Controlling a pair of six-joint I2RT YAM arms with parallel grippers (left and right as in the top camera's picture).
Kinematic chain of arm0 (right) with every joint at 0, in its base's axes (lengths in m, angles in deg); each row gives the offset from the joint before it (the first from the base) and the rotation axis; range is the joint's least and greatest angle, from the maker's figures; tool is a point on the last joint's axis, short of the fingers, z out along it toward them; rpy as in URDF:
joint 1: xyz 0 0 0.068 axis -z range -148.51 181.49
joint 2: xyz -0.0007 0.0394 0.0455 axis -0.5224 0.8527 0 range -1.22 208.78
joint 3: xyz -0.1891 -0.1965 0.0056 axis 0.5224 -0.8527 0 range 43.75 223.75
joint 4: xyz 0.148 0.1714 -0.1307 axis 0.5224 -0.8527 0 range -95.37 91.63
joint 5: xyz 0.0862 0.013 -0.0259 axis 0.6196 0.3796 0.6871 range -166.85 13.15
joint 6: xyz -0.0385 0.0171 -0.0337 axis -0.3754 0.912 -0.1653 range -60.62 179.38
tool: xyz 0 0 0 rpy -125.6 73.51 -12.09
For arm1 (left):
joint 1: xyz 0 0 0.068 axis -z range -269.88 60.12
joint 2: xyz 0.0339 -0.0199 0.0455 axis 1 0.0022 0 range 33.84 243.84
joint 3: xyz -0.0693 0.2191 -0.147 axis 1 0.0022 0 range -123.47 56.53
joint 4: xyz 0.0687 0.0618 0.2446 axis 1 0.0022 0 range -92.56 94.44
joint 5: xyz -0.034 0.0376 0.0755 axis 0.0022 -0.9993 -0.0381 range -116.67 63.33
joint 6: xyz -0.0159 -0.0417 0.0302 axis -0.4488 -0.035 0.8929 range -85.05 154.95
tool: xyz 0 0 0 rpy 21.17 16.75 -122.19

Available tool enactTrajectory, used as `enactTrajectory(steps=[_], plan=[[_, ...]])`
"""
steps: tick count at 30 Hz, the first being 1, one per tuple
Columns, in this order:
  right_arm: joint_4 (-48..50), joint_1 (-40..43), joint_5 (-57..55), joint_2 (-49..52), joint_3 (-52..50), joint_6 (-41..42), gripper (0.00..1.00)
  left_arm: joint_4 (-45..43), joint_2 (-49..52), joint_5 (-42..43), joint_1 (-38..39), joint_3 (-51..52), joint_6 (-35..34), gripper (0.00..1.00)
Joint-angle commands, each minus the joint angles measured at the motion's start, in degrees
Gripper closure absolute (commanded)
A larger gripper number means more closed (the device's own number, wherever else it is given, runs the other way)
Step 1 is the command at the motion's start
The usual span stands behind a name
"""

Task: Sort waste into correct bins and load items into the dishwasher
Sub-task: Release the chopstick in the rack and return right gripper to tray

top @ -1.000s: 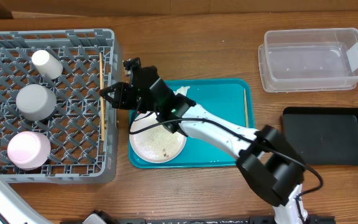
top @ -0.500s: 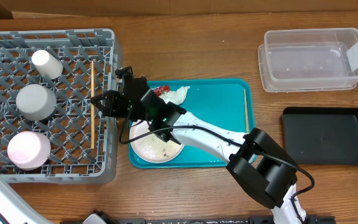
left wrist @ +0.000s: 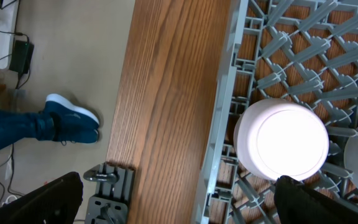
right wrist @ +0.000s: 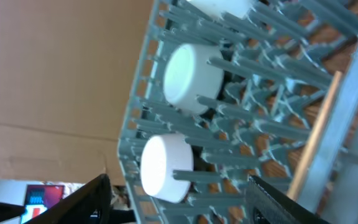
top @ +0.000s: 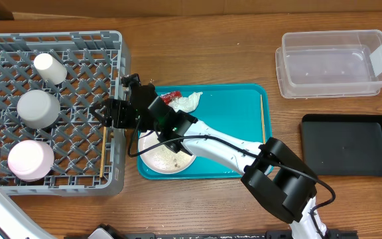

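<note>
The grey dishwasher rack [top: 115, 46] holds a small white cup [top: 50, 68] and two pale bowls [top: 38, 108] [top: 30, 160]. One wooden chopstick [top: 103, 147] lies on the rack floor along its right wall, also seen as chopstick [right wrist: 316, 134]. My right gripper [top: 110, 113] [right wrist: 179, 202] hovers open just above it, empty. The other chopstick [top: 262, 113] rests on the teal tray. On that tray are also the plate [top: 168, 153] with crumbs, the red wrapper [top: 166, 97] and the napkin [top: 188, 101]. My left gripper [left wrist: 179, 205] is open over the rack's left edge beside a bowl [left wrist: 283, 138].
The teal tray [top: 234, 133] sits in the middle of the table. The clear tub [top: 333, 63] stands at the back right, and the black tray [top: 350, 144] lies in front of it. Table edge and floor show in the left wrist view.
My right gripper carried the chopstick left over the rack, then opened. The chopstick dropped onto the rack floor by the right wall. The left arm has not moved.
</note>
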Motion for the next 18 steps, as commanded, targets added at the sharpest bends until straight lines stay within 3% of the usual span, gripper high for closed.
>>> enactTrajectory(steps=[1,5,12,18], plan=[[-4.6,2.6,0.3,-2.8,1.8,-4.8,0.3,-0.1,0.2,-0.1,-0.3,-0.2,-1.2,0.0],[-18.6,7.0,-4.0,-7.9,4.5,-11.1,0.3,-0.1,0.2,-0.1,-0.3,-0.2,-1.2,0.0],[-54.5,18.2,-17.9,-18.1,12.3,-25.8,0.27,-0.1,0.2,-0.1,-0.3,-0.2,-1.2,0.0],[-72.4,28.6,-18.0,-19.1,12.6,-38.4,0.24,-0.1,0.2,-0.1,-0.3,-0.2,-1.2,0.0]])
